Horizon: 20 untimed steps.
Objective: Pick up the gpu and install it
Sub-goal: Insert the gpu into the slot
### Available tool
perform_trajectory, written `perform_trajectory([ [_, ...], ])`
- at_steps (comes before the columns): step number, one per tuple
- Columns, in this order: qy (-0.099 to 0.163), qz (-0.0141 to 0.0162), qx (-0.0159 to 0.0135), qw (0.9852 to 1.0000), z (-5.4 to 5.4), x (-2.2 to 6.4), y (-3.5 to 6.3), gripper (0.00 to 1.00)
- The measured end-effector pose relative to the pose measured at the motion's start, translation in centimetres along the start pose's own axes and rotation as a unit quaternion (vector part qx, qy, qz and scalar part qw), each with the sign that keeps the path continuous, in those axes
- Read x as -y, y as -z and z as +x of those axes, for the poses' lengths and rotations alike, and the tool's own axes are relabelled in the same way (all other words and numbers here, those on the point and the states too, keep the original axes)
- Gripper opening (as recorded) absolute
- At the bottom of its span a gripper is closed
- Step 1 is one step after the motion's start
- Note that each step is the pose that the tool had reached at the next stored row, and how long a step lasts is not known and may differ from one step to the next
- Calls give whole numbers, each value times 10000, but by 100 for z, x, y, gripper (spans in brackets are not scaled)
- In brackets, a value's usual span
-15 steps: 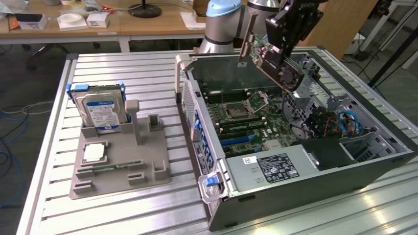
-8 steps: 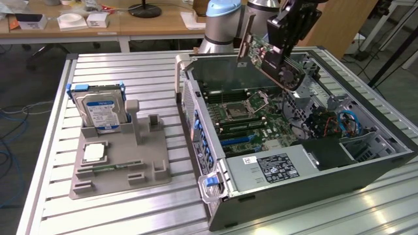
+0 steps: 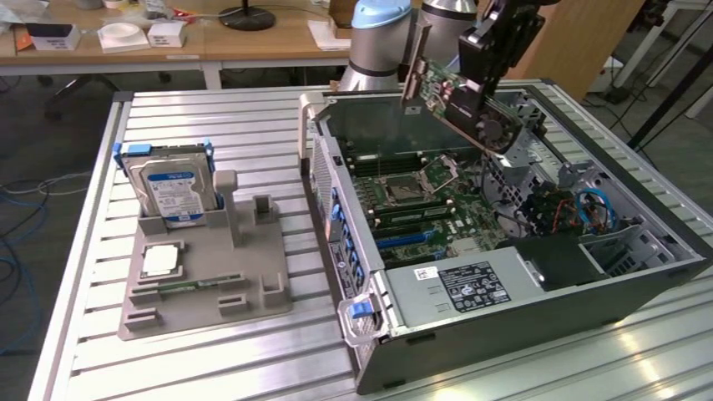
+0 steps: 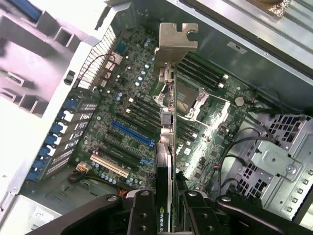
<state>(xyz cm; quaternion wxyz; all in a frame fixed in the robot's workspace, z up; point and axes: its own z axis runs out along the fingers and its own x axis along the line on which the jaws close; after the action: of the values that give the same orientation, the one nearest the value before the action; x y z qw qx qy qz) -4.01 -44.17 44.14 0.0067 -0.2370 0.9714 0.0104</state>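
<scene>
Grey parts fixture [image 3: 206, 280] stands toward the bench's [image 3: 223, 368] near edge on the exterior view's left, holding a hard drive [image 3: 169, 188] upright. Just beside it, the open computer case [image 3: 557, 317] lies on its side with the motherboard [image 3: 446, 225] exposed for access. Over the case's far half, the end effector [image 3: 482, 77] is clamped on the gpu [image 3: 446, 88]. The card is airborne and tilted, with its bracket toward the case's slotted rear wall, apparently to line it up with the blue slot [image 4: 131, 133]. It is not yet seated.
</scene>
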Motion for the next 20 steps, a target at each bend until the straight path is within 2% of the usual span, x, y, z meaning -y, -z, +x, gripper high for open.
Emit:
perform_trajectory([
  [5,241,-4,-4,9997,0,0,0,26],
  [10,492,-9,-8,9988,0,0,0,26],
  [15,747,-14,-13,9972,0,0,0,26],
  [20,1010,-18,-17,9949,0,0,0,26],
])
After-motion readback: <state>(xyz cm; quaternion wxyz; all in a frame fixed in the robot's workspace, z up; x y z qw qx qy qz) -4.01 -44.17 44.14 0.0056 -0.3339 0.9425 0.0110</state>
